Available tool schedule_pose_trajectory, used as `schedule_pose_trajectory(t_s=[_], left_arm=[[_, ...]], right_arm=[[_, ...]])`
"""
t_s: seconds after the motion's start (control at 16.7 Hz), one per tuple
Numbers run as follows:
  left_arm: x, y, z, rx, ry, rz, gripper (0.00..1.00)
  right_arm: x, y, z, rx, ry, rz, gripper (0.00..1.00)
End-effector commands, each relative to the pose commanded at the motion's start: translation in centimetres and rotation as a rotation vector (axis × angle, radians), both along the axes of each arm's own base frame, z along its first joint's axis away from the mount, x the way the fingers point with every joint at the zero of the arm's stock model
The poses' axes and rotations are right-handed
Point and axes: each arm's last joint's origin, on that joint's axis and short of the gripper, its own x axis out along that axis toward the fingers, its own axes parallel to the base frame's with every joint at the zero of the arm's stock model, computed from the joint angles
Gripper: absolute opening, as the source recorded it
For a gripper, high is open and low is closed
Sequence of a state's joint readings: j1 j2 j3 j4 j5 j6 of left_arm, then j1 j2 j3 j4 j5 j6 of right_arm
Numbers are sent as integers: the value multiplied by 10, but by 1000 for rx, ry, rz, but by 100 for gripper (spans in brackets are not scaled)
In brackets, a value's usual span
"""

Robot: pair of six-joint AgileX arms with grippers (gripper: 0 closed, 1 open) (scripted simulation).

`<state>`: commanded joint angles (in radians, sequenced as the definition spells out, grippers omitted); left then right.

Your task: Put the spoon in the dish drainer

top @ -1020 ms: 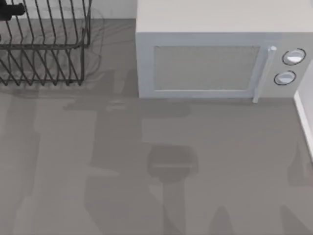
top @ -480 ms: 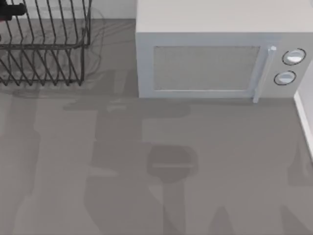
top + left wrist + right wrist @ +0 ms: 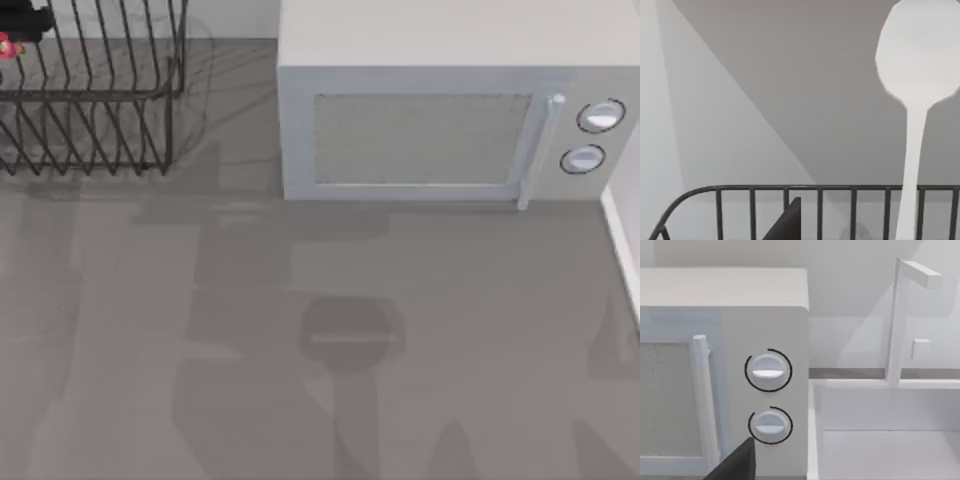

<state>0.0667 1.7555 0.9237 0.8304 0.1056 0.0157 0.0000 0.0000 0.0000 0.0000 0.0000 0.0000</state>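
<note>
Your left gripper (image 3: 22,22) sits over the dish drainer (image 3: 100,95) with fingers clamping the spoon (image 3: 917,100); right fingers: can't tell.

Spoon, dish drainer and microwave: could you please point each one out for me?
Spoon (image 3: 920,55), left wrist view, on its oval bowl.
Dish drainer (image 3: 100,95), top view, on its front rail.
Microwave (image 3: 420,140), top view, on its door window.
</note>
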Motion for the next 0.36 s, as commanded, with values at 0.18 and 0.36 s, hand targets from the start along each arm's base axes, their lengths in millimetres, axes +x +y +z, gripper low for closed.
schedule_pose_trajectory(t_s=[0.18,0.36], left_arm=[[0,0,0,0,0,0,100],[0,0,0,0,0,0,100]], right_arm=[[0,0,0,0,0,0,100],[0,0,0,0,0,0,100]])
